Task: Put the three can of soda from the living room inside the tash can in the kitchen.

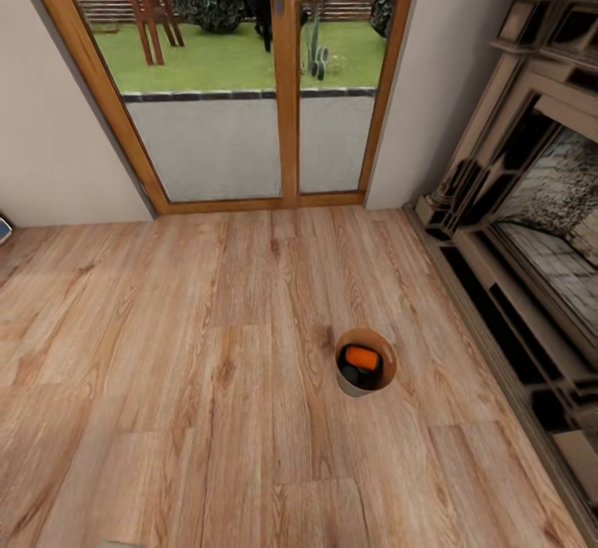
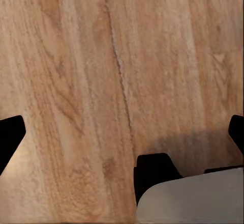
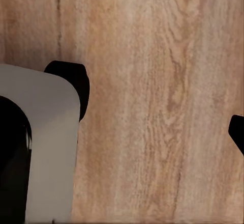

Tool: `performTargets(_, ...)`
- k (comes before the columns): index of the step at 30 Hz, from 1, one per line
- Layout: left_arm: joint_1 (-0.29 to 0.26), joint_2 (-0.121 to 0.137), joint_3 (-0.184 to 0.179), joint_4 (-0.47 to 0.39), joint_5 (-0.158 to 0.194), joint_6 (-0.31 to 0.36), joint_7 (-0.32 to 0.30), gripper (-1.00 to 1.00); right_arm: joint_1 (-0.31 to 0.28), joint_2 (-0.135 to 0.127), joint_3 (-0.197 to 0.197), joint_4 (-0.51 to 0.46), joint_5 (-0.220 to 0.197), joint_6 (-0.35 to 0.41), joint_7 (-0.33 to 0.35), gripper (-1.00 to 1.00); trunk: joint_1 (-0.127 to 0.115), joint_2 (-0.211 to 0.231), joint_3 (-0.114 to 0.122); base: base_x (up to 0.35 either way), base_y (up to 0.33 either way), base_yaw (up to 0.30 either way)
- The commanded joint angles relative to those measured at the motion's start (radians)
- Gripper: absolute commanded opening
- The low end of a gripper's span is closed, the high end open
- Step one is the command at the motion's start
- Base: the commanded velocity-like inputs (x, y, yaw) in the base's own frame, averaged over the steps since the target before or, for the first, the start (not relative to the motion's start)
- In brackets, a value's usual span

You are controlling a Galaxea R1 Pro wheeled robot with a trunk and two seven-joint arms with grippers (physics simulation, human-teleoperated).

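A can of soda [image 1: 362, 357] is seen lying on its side inside the tash can [image 1: 345, 385], which stands upright on the wood-plank floor [image 1: 208, 349] of the living room, between the glass doors [image 1: 249, 83] and the fireplace [image 1: 531, 224]. A dark object lies beside it in the bin; identity cannot be told.

Left gripper [image 2: 122, 132]: fingertips spread wide, nothing between them, pointed at bare floor. Right gripper: one tip visible, spread wide. Arms judged stowed for driving, since nothing is carried.
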Motion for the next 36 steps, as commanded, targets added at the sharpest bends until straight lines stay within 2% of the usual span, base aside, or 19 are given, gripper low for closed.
performTargets(1,0.001,0.000,0.001,0.001,0.000,0.001,-0.019,1.00,0.000,0.002,0.000,0.008,0.000,0.001,-0.016,1.00,-0.004,0.007,0.003,0.000,0.000,0.000)
performTargets(4,0.004,-0.001,0.003,0.016,0.000,0.004,-0.054,1.00,0.000,0.012,0.000,0.035,0.000,0.003,-0.071,1.00,-0.015,0.028,0.013,0.000,0.000,0.000)
performTargets(7,0.006,-0.004,0.006,0.089,0.000,0.023,-0.080,1.00,0.002,0.047,0.002,0.067,0.004,0.006,-0.146,1.00,-0.027,0.049,0.022,0.000,0.000,0.000)
performTargets(8,0.006,-0.005,0.006,0.096,0.000,0.033,-0.079,1.00,0.002,0.051,0.002,0.070,0.005,0.007,-0.153,1.00,-0.031,0.056,0.025,0.000,0.000,0.000)
performTargets(10,0.006,-0.006,0.004,0.110,-0.001,0.088,-0.054,1.00,0.003,0.067,0.003,0.074,0.007,0.020,-0.168,1.00,-0.038,0.070,0.031,0.000,0.000,0.000)
performTargets(11,0.007,-0.008,0.002,0.117,-0.001,0.129,-0.013,1.00,0.003,0.083,0.004,0.076,0.009,0.048,-0.185,1.00,-0.042,0.077,0.035,0.000,0.000,0.000)
performTargets(14,0.008,-0.010,0.002,0.122,0.000,0.153,0.018,1.00,0.003,0.097,0.005,0.078,0.011,0.072,-0.206,1.00,-0.054,0.098,0.044,0.000,0.000,0.000)
performTargets(18,0.009,-0.024,0.002,0.125,-0.001,0.169,0.045,1.00,0.003,0.106,0.007,0.078,0.010,0.084,-0.218,1.00,-0.069,0.126,0.057,0.000,0.000,0.000)
performTargets(19,0.010,-0.036,0.002,0.125,-0.001,0.175,0.070,1.00,0.003,0.111,0.006,0.079,0.010,0.087,-0.221,1.00,-0.073,0.133,0.060,0.000,0.000,0.000)
performTargets(24,0.040,-0.058,0.005,0.126,0.001,0.182,0.137,1.00,0.003,0.122,0.006,0.079,0.011,0.090,-0.226,1.00,-0.092,0.168,0.075,0.000,0.000,0.000)
performTargets(36,0.063,-0.065,0.005,0.126,0.002,0.176,0.161,1.00,0.011,0.125,0.006,0.084,0.011,0.091,-0.228,1.00,-0.138,0.252,0.113,0.000,0.000,0.000)
